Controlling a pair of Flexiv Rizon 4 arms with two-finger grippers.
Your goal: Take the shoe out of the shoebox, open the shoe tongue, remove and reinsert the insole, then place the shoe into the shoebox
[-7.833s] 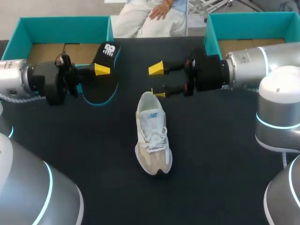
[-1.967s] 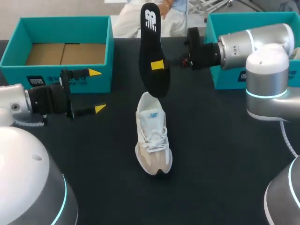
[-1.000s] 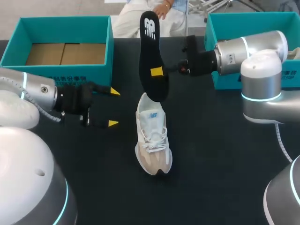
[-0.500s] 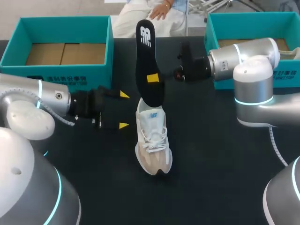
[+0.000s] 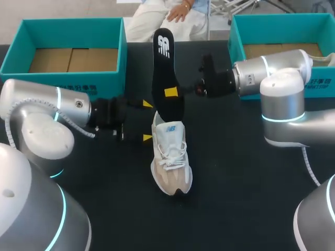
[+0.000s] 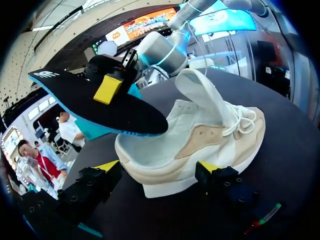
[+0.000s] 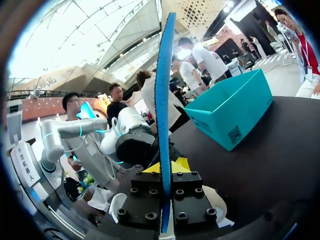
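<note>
A white and beige shoe [image 5: 170, 157] lies on the black table, its toe toward me and its tongue pulled up. My right gripper [image 5: 171, 93] is shut on a black insole with a blue edge [image 5: 166, 73] and holds it upright over the shoe's heel opening. In the right wrist view the insole [image 7: 163, 95] stands edge-on between the shut fingers of the right gripper [image 7: 165, 168]. My left gripper [image 5: 147, 121] stands open beside the heel. In the left wrist view the left gripper [image 6: 159, 169] straddles the heel of the shoe [image 6: 205, 135], under the insole [image 6: 95, 107].
One open teal shoebox [image 5: 99, 83] stands at the back left with bare cardboard inside. A second teal shoebox [image 5: 235, 42] stands at the back right, behind my right arm. The near half of the black table [image 5: 235, 198] lies in front of the shoe.
My left gripper has moved right, from well left of the shoe up to its heel, and is now open. The right gripper has closed on the insole and moved lower.
</note>
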